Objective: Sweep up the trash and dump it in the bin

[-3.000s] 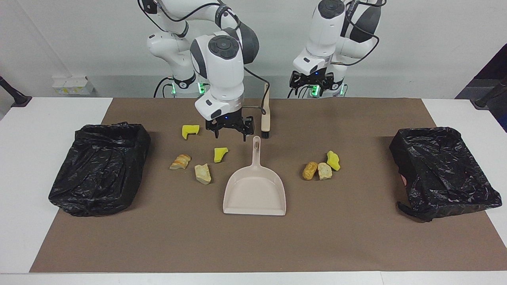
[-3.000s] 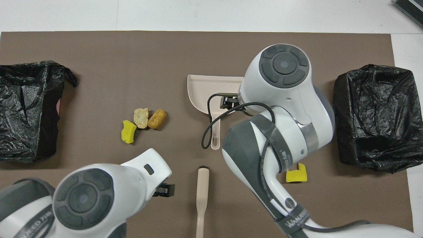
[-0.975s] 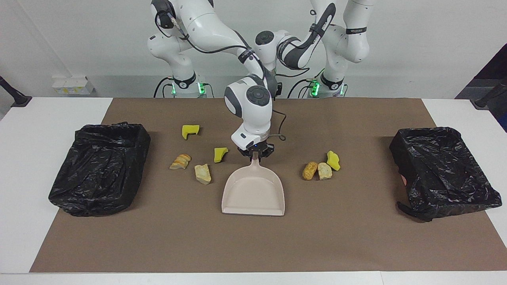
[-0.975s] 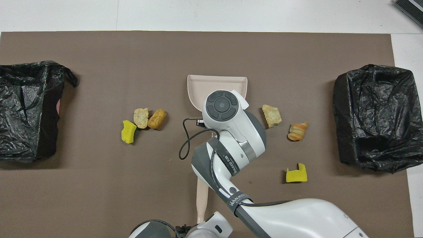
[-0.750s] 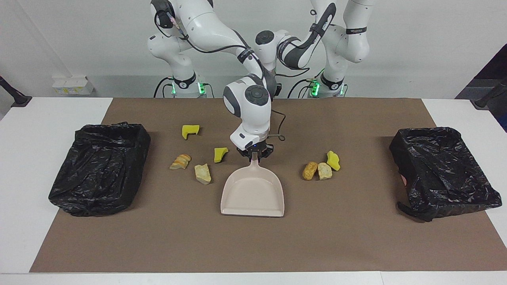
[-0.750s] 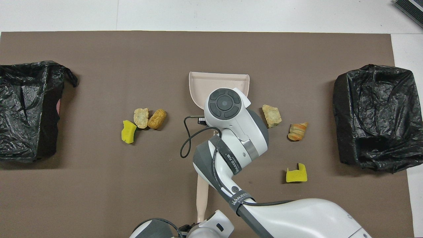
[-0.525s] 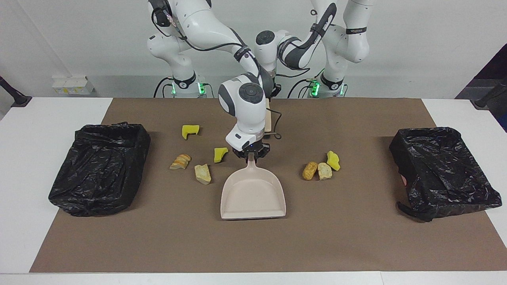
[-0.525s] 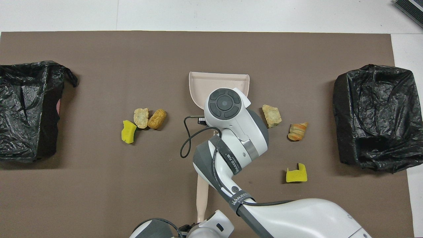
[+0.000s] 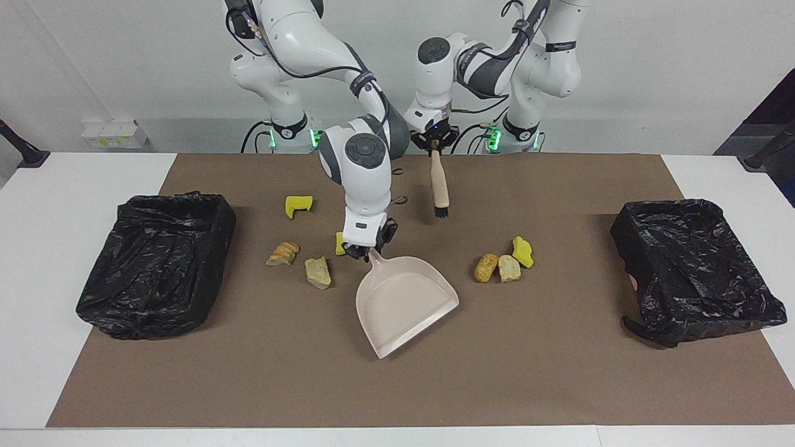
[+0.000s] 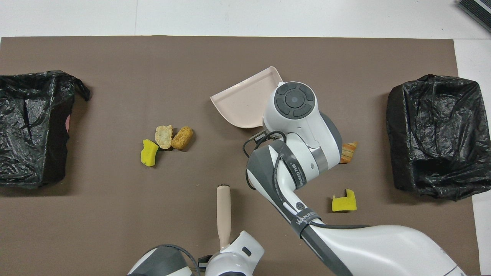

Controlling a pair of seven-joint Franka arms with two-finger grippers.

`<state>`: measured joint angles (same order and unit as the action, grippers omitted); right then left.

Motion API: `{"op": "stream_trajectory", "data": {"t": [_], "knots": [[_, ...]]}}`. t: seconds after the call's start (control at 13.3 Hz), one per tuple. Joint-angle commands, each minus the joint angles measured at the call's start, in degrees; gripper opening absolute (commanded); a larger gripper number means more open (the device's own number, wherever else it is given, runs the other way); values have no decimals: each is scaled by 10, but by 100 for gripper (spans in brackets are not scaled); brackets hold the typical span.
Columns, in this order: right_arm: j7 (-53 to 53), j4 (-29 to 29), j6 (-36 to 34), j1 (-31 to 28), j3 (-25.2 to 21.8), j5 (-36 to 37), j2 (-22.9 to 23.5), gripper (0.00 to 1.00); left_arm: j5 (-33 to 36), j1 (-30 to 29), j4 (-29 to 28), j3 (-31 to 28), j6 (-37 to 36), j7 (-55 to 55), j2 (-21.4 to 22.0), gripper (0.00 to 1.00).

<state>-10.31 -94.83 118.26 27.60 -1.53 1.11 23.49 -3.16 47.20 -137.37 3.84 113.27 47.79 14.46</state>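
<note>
Right gripper point(image 9: 369, 251) clamped on the dustpan point(image 9: 404, 298) handle, pan turned so its open lip pointed toward the edge farthest from the robots and the left arm's end. Left gripper point(image 9: 435, 144) closed on the top of the brush point(image 9: 440, 184) handle, brush hanging bristles-down over the mat point(image 9: 397, 385) near the robots' edge — bristles close to the surface, contact not readable. Trash point(image 9: 500, 263) in two groups: three chunks bunched together toward the left arm's end, beside the pan's lip side with a bare strip between; four scattered toward the right arm's end, one yellow wedge point(image 9: 339, 243) partly hidden by the right wrist, another yellow piece point(image 9: 298, 205) nearer the robots. Black-lined bin point(image 9: 692, 267) at the left arm's end, second bin point(image 9: 155, 264) at the right arm's end — both straddling the mat's short edges. Wide bare mat from the pan out to the edge farthest from the robots.
</note>
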Motion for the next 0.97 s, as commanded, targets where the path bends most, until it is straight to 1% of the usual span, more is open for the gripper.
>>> {"op": "stream_trajectory", "data": {"t": [0.0, 0.07, 0.15, 0.22, 0.38, 0.45, 0.6, 0.75, 0.9], "knots": [[-91, -2, -6, -15, 3, 22, -11, 0, 4, -103, 16, 5, -62, -98, 62, 0], [-115, 8, -7, -16, 4, 42, -7, 0, 4, -146, 38, 5, -94, -128, 65, 0], [-135, 8, -6, -16, 5, 50, -7, 0, 4, -185, 54, 5, -106, -145, 54, 0], [-154, 10, -6, -16, 5, 50, -6, 0, 4, -213, 55, 5, -105, -160, 49, 0], [-239, 11, 1, -24, 4, 52, -5, 0, 5, -290, 60, 5, -96, -214, 34, 0], [-293, 11, 3, -31, 4, 57, -5, 0, 6, -326, 68, 4, -90, -257, 23, 0], [-340, 11, 4, -31, 5, 80, -4, 0, 6, -397, 84, 5, -73, -339, -2, 0], [-390, 11, 4, -23, 5, 98, -2, 0, 7, -426, 103, 5, -75, -357, -36, 0], [-419, 11, 4, -21, 7, 129, 3, 0, 7, -425, 102, 5, -64, -368, -68, 0]]}}
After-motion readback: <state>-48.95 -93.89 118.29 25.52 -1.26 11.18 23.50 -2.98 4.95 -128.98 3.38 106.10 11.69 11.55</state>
